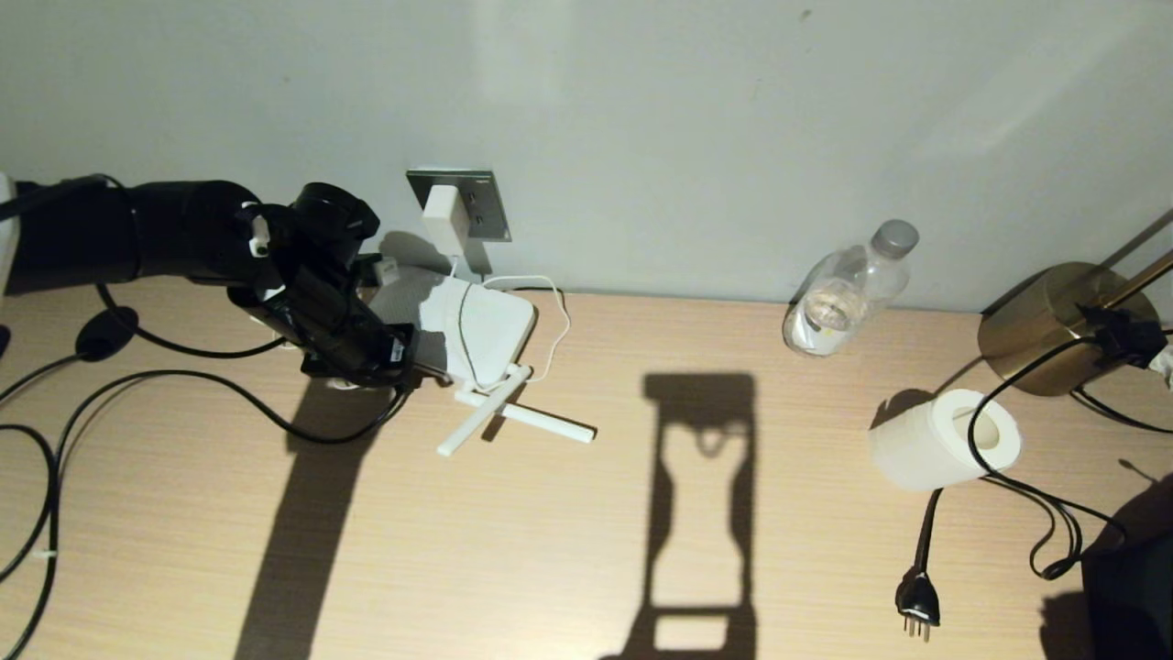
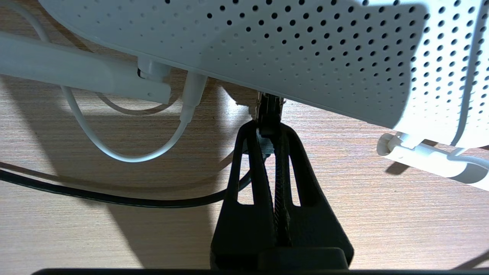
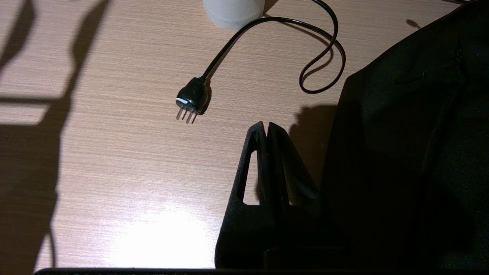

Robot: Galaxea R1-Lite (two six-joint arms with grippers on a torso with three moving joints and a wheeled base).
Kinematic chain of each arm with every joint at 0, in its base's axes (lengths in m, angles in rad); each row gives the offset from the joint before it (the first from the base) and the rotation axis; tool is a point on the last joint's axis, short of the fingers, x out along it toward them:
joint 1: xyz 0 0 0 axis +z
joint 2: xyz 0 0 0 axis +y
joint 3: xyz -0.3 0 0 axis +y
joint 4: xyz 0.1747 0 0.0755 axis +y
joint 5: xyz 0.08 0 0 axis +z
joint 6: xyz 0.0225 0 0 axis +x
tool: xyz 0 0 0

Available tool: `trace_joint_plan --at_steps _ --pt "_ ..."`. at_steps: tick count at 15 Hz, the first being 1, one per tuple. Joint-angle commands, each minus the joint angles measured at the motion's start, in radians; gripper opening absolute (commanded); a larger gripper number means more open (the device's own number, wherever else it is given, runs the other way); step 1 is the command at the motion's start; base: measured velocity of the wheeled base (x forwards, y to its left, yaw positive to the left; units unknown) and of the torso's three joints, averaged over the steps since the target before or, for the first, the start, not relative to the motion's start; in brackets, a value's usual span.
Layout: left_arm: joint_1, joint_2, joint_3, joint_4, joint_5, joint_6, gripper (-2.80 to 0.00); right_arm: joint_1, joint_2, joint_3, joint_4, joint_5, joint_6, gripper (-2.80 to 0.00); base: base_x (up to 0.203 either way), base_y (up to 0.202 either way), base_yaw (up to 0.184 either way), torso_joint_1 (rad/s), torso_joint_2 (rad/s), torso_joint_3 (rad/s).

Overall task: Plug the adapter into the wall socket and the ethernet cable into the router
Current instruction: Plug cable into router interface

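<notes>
Right gripper pressed together, empty, over the desk near a black three-pin plug. Left gripper clamped on the ethernet cable connector at the router edge. Beyond, the adapter sits in the wall socket.

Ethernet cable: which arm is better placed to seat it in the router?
Left. Its tool is shut on the ethernet cable connector at the router edge; the right tool sits shut far away, near a black three-pin plug.

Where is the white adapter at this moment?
In the head view, the adapter sits plugged in the wall socket, on the robot's left, just above the router.
</notes>
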Motion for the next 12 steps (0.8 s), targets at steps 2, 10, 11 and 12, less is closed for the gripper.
trace_joint_plan --at_steps 2,10,11,12 --pt "-0.002 -0.002 -0.019 0.009 0.0 -0.009 -2.8 0.0 0.001 0.0 0.001 0.0 -0.001 -2.8 0.0 0.0 0.0 0.0 0.0 0.0" --pt "-0.009 0.025 -0.092 0.076 0.016 -0.05 -2.8 0.0 0.0 0.0 0.001 0.0 -0.001 -2.8 0.0 0.0 0.0 0.0 0.0 0.0" --pt "-0.009 0.025 -0.092 0.077 0.014 -0.05 -2.8 0.0 0.002 0.0 0.001 0.0 -0.001 -2.8 0.0 0.0 0.0 0.0 0.0 0.0" --pt "-0.011 0.025 -0.091 0.08 0.014 -0.051 -2.8 0.0 0.001 0.0 0.001 0.0 -0.001 -2.8 0.0 0.0 0.0 0.0 0.0 0.0"
